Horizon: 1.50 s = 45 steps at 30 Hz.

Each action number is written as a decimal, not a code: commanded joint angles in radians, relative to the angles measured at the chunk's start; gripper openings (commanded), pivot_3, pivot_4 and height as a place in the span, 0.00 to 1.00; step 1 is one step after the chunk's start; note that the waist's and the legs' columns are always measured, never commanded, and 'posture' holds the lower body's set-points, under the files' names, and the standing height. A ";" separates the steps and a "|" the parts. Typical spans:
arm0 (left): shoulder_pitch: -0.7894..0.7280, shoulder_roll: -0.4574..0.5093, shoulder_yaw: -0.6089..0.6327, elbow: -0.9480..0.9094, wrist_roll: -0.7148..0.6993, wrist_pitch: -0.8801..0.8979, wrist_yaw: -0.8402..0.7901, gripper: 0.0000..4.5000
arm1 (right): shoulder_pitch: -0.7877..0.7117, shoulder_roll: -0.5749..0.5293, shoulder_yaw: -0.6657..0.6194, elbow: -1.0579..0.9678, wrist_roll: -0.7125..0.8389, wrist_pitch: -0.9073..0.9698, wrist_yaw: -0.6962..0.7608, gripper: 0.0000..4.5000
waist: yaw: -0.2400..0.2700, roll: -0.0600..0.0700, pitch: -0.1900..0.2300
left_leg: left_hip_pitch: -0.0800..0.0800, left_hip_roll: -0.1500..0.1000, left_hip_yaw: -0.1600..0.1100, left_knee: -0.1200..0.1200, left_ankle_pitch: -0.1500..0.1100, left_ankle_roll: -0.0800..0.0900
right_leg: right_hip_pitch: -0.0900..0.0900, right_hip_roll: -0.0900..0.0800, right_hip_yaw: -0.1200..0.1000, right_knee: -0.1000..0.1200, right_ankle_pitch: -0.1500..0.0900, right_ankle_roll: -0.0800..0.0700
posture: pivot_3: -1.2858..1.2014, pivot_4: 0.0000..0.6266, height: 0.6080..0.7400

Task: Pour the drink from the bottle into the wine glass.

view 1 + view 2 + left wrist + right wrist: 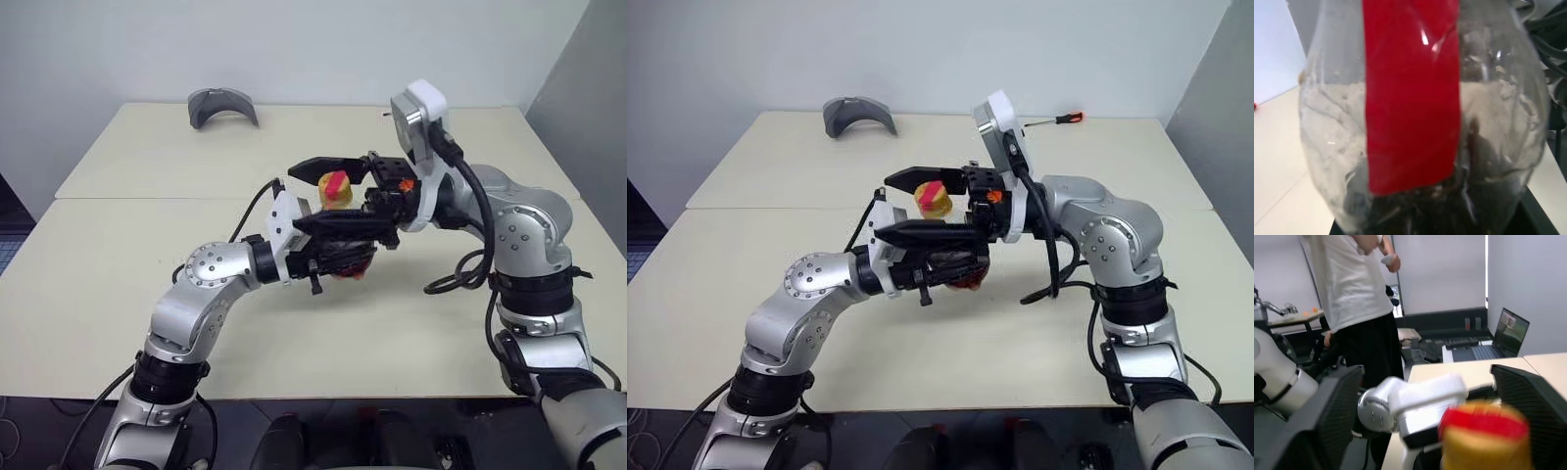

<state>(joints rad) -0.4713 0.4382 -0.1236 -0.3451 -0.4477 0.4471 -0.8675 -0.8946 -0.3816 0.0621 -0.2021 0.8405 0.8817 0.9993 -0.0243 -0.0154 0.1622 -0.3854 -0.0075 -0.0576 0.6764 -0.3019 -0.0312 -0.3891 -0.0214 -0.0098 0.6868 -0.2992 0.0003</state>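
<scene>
bottle (338, 220) is being held up over the tabltop (118, 294) | left gripper (345, 257) fingers are squeezing its round belly | right gripper (333, 201) fingers are standing wide apart, one on each side of the yellow cap (336, 190), not touching

Cream table (118, 294); grey curved piece (222, 105) (far edge); orange-handled screwdriver (1058, 119).

Right end effector (329, 195) astride bottle (338, 192) cap

A grey curved object (222, 105) and a screwdriver (1058, 119) are seen at the table's (118, 284) far edge.
</scene>
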 commanded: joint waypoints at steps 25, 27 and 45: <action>-0.093 -0.075 0.016 0.230 0.134 -0.115 0.125 0.38 | 0.011 0.094 0.021 -0.126 -0.237 -0.072 -0.459 1.00 | -0.003 0.000 0.001 | 0.000 0.000 0.000 0.000 0.000 -0.001 | -0.001 0.000 0.000 0.001 0.000 0.000 | 0.52 0.24 1.00; -0.089 -0.074 0.016 0.226 0.133 -0.114 0.123 0.38 | 0.005 0.106 0.020 -0.112 -0.240 -0.073 -0.464 1.00 | -0.003 0.000 0.001 | 0.000 0.000 0.000 0.000 0.000 -0.001 | -0.001 0.000 0.000 0.000 0.000 0.000 | 0.52 0.24 1.00; -0.064 -0.074 0.014 0.179 0.120 -0.095 0.111 0.38 | 0.004 0.112 0.035 -0.058 -0.296 -0.106 -0.428 0.27 | -0.003 0.001 0.001 | 0.000 0.000 0.000 0.000 0.000 -0.001 | -0.001 0.000 0.000 0.001 0.000 0.000 | 0.52 0.24 1.00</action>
<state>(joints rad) -0.5317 0.3669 -0.1186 -0.0936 -0.3104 0.3658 -0.7531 -0.8720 -0.2675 0.1033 -0.2401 0.5413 0.7946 0.5661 -0.0273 -0.0148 0.1628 -0.3856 -0.0076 -0.0573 0.6761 -0.3016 -0.0318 -0.3898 -0.0214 -0.0096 0.6873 -0.2992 0.0003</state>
